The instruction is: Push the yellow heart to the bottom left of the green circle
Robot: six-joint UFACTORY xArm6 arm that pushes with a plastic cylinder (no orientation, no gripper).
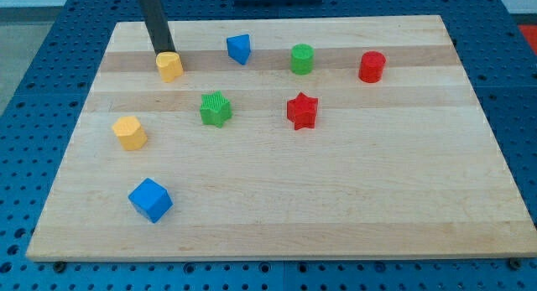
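The yellow heart [169,66] lies near the view's top left of the wooden board [336,199]. My tip [160,54] is right at the heart's upper left edge, touching it or nearly so. The green circle [302,59] stands far to the heart's right, near the board's top edge. A blue triangle [239,49] sits between the heart and the green circle, slightly higher than both.
A green star [216,109] and a red star [302,111] lie in the middle row. A red circle [372,66] is at the top right. A yellow pentagon-like block [130,132] and a blue cube [150,200] are at the left.
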